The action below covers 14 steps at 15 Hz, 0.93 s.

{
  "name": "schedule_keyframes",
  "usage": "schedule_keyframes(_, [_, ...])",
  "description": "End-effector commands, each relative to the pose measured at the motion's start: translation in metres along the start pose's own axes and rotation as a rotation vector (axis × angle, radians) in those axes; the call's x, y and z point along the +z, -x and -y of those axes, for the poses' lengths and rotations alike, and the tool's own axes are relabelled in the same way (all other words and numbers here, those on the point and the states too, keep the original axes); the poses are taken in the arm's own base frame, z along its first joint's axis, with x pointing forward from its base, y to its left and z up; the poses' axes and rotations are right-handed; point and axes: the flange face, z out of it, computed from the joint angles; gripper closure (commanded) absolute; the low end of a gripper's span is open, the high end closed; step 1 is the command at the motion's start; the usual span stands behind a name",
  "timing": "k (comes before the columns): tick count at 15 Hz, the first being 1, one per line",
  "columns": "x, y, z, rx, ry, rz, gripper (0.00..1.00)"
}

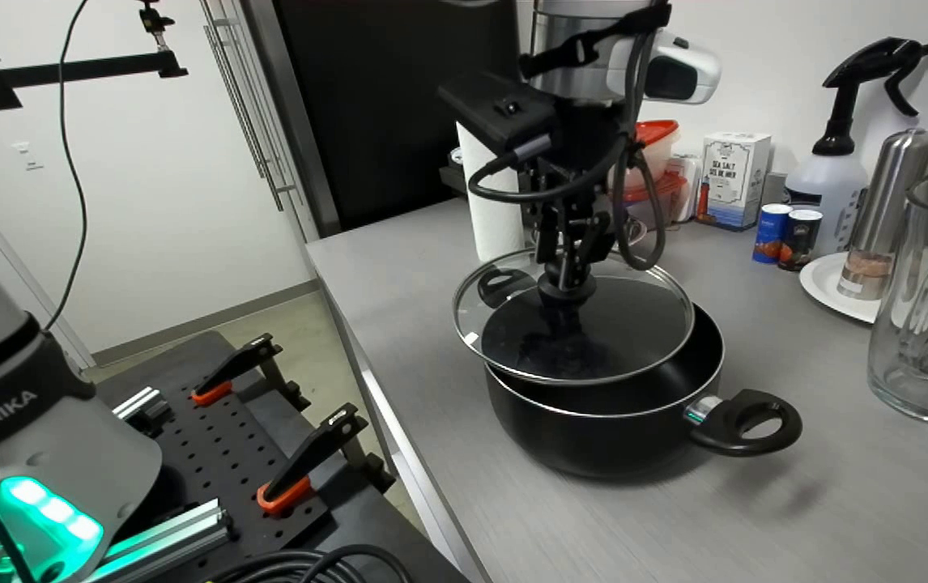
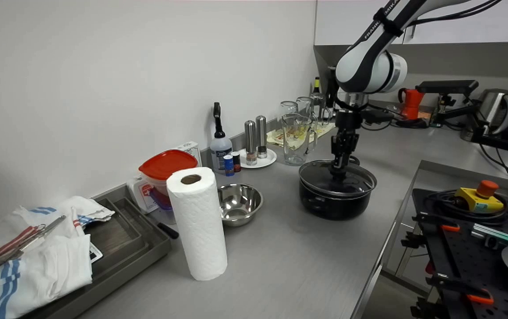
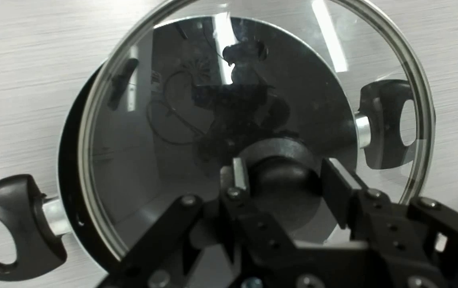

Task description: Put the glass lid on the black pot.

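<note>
The glass lid [image 1: 618,340] is clear with a metal rim and a dark centre knob. It also shows in an exterior view [image 2: 356,180] and in the wrist view [image 3: 213,120]. The black pot [image 1: 610,441] stands on the grey counter, also in an exterior view [image 2: 336,207]. My gripper [image 1: 568,263] points down with its fingers on both sides of the knob, shut on it. In the wrist view the fingertips [image 3: 287,174] flank the knob. The lid is over the pot but off-centre, leaving a crescent of the pot [image 3: 71,160] uncovered. It looks slightly above the rim.
A paper towel roll [image 2: 198,230] and a steel bowl [image 2: 240,204] stand on the counter. A glass pitcher [image 1: 925,348], a white plate [image 1: 828,283] with mills, a spray bottle [image 1: 828,182] and a grey tray [image 2: 147,252] are near the wall. The pot's handle [image 1: 747,423] sticks out.
</note>
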Motion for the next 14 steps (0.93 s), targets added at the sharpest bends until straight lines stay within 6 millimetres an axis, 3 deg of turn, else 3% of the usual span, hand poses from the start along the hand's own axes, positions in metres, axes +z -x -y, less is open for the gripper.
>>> schedule_keyframes(1, [-0.0101,-0.0040,-0.0044,0.047,-0.010,-0.046,0.77])
schedule_keyframes(14, [-0.0007,-0.0089,-0.0117,0.128,0.030,-0.068,0.77])
